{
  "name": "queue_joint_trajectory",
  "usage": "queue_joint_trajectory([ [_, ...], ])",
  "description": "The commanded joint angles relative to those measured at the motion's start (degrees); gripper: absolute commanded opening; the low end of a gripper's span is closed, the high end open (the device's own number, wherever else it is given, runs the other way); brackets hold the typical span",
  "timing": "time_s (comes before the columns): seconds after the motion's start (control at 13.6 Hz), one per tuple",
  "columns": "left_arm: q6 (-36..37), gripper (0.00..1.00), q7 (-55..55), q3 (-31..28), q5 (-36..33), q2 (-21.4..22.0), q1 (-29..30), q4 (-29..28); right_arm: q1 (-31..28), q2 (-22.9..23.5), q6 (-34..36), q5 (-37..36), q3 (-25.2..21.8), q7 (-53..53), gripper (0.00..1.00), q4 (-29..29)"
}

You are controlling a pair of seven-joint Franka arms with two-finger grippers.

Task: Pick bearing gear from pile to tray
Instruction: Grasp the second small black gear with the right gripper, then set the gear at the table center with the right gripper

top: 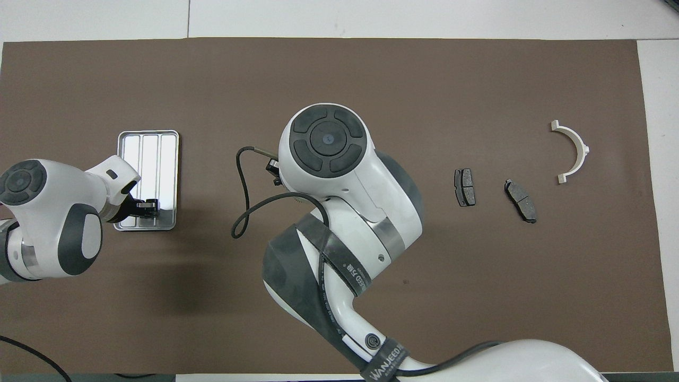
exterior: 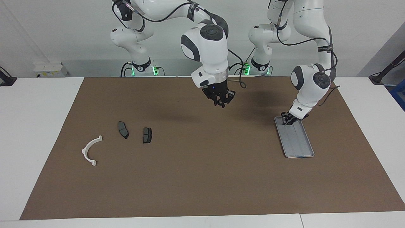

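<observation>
From my station I see no bearing gear plainly; if the right gripper (exterior: pixel 221 104) carries one between its fingertips, I cannot make it out. That gripper hangs in the air over bare brown mat (exterior: pixel 202 177) about midway along the table, between the pile and the tray. Its jaws look drawn in narrow, but whether they clamp anything I cannot tell.

What lies of the pile sits toward the right arm's end of the table — two dark brake pads (exterior: pixel 147 135) side by side, well apart from the gripper, and a white curved arc (exterior: pixel 91 150) farther from the robots than the pads and closer to the mat's end. In the overhead view the same three parts show: the pads (top: pixel 464 187) and the arc (top: pixel 573 151).

The tray (exterior: pixel 297 142) lies flat toward the left arm's end, long side running away from the robots, ribs visible; I see nothing resting in its open part.

The left gripper (exterior: pixel 287 121) is down at the tray's end nearest the robots, fingertips at or just above the tray floor. Its jaws appear only slightly parted — contact and contents I cannot confirm.
</observation>
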State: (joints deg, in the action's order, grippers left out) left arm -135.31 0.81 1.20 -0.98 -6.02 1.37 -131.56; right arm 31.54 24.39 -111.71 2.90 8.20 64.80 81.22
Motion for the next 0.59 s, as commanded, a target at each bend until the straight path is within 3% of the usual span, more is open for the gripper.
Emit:
queue_joint_trajectory([
  [0.0, 0.3, 0.81, -0.19, 0.39, 0.72, 1.28, 0.21, 0.67, 0.27, 1.35, -4.65, 0.0, -0.2, 0.94, 0.0, 3.94],
  [0.37, 11.2, 0.82, -1.51, 0.47, 3.88, -0.74, -0.23, 12.97, 3.35, 11.19, -16.59, -6.94, -0.2, 8.32, 0.0, 3.94],
  [0.52, 10.78, 0.9, -3.7, 0.56, 4.32, -1.54, -1.1, 14.66, 3.53, 12.87, -19.85, -7.12, -0.2, 8.41, 0.0, 4.2],
])
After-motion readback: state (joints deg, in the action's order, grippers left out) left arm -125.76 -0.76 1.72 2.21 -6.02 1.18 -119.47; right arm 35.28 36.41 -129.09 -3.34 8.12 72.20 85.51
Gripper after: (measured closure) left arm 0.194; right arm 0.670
